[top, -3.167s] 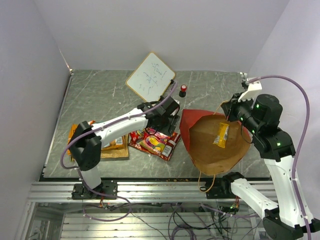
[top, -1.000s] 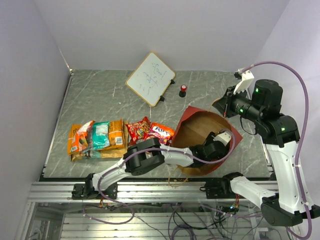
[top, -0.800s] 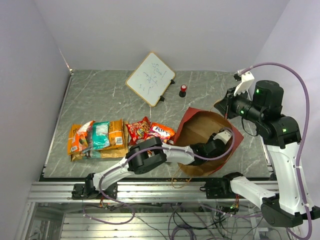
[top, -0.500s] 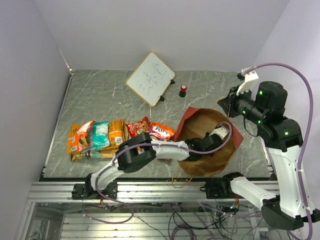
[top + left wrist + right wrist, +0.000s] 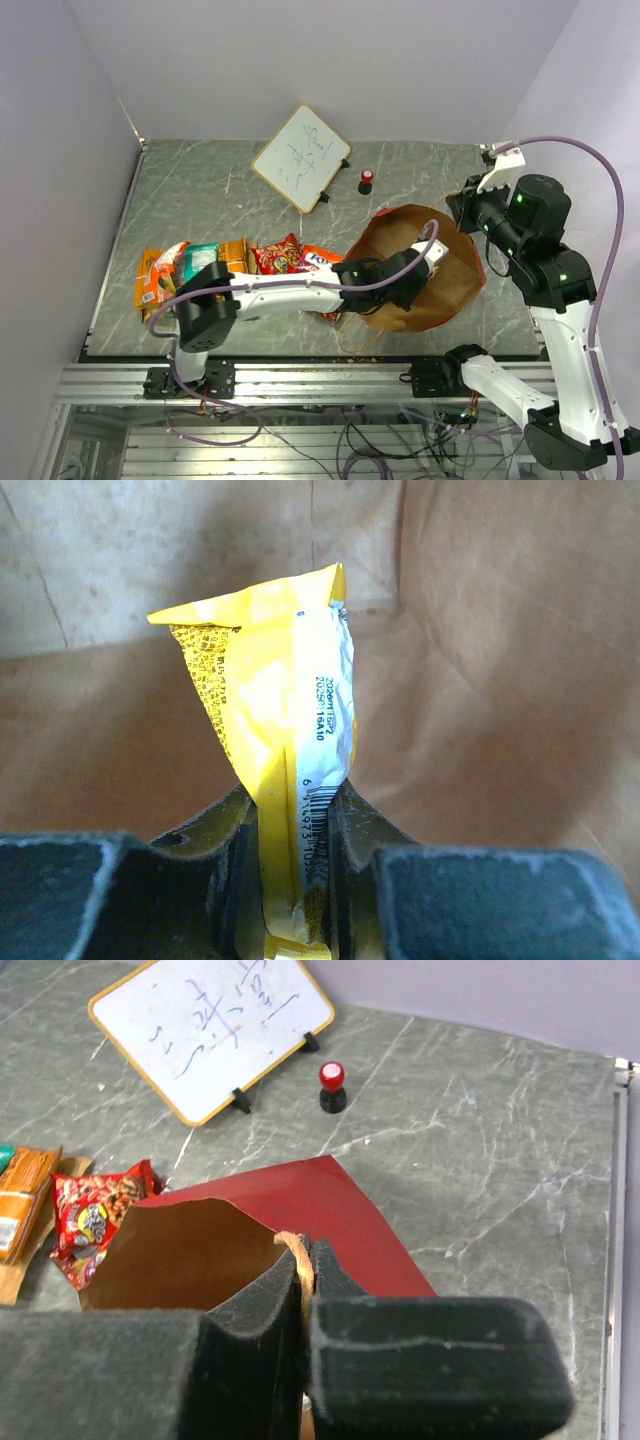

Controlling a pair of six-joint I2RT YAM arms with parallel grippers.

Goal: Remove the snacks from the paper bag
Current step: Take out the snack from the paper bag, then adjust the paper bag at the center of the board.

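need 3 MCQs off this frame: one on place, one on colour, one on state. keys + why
1. Where is the yellow packet?
A. lying outside the bag
B. inside the paper bag, between the left fingers
C. hanging over the bag's rim

2. What colour is the paper bag on the outside?
A. red
B. blue
C. white

3. How are the right fingers?
A. wide open, holding nothing
B. shut on the yellow packet
C. shut on the bag's twisted handle

Key:
1 B: the left wrist view shows the packet pinched, with brown paper all around it.
2 A: the right wrist view shows the bag's red outer face.
3 C: in the right wrist view the handle runs between the closed fingers.
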